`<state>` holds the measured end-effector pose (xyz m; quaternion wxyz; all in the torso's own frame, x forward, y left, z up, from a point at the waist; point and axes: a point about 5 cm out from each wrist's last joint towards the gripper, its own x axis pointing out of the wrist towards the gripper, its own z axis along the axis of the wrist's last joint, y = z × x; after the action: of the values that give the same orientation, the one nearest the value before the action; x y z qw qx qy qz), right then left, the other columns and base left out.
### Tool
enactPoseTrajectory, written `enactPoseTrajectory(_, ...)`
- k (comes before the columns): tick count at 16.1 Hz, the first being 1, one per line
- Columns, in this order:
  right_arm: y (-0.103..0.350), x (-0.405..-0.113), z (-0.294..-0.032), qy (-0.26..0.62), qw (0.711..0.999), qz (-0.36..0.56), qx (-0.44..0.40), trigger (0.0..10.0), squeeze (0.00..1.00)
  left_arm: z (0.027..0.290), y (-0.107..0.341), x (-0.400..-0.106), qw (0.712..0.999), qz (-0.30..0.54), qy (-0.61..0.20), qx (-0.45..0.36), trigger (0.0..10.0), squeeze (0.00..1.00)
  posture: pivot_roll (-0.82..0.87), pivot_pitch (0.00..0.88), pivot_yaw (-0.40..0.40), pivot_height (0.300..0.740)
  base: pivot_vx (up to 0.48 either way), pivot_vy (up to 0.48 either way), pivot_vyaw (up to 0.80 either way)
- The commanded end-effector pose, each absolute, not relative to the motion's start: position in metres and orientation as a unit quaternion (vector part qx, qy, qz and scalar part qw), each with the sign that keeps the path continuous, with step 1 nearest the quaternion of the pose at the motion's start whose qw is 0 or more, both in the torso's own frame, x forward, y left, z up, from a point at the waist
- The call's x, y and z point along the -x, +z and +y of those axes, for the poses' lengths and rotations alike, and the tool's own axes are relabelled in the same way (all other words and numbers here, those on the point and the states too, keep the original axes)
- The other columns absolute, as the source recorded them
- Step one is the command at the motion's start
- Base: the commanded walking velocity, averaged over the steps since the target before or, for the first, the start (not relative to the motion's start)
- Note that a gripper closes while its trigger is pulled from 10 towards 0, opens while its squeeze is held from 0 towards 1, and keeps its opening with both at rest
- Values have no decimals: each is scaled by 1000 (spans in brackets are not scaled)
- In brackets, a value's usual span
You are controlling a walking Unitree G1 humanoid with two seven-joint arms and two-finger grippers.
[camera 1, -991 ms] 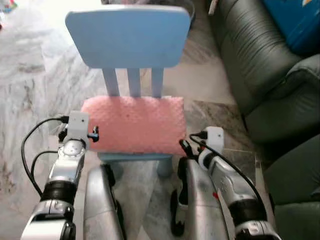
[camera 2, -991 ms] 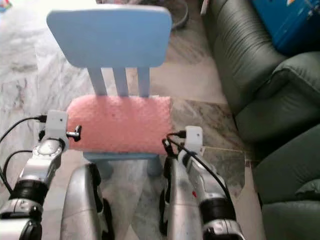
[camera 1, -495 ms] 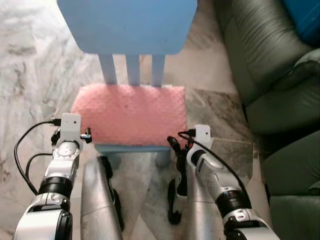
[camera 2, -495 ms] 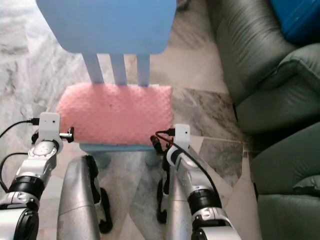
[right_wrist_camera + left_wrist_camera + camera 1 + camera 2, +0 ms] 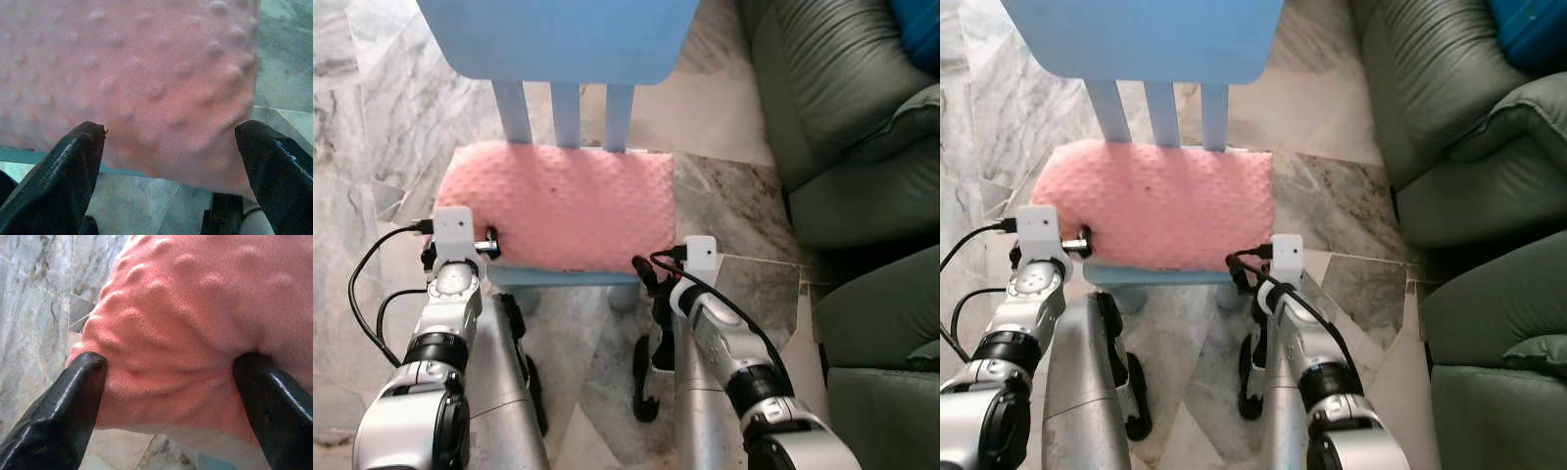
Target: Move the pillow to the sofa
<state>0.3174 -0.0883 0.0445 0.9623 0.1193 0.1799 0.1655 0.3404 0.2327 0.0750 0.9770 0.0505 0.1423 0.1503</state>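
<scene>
A pink pillow (image 5: 558, 204) with small bumps lies on the seat of a light blue chair (image 5: 558, 39), and it covers the seat from the left edge to the right edge. The left tool (image 5: 168, 377) is at the front left corner of the pillow. Its two black fingers (image 5: 58, 411) are spread, and both tips press into the soft pink cloth. The right tool (image 5: 171, 147) is at the front right corner of the pillow; its fingers (image 5: 58, 181) are spread wide and the pillow's corner sits between them, not clenched. The chair stands on a marble floor (image 5: 372, 117). A dark green sofa (image 5: 842, 127) is to the right of the chair.
</scene>
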Motion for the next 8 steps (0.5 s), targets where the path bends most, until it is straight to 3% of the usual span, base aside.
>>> enactPoseTrajectory(1,37,-314,-86,163,961,190,-117,10000,0,234,71,-337,975,139,165,-42,10000,0,-21,401,-119,525,0,0,0)
enactPoseTrajectory(5,34,-314,-78,162,961,195,-113,10000,0,228,65,-336,974,148,160,-56,10000,0,-9,414,-121,525,0,0,0)
enactPoseTrajectory(6,27,-310,-75,158,957,207,-128,4549,0,225,50,-328,971,183,145,-46,10000,0,-5,415,-125,525,0,0,0)
enactPoseTrajectory(7,23,-308,-73,156,955,214,-137,0,0,222,42,-324,971,195,136,-41,0,0,-5,415,-125,525,0,0,0)
enactPoseTrajectory(8,22,-307,-71,156,954,216,-137,0,0,219,38,-321,973,192,128,-27,0,0,-5,415,-125,525,0,0,0)
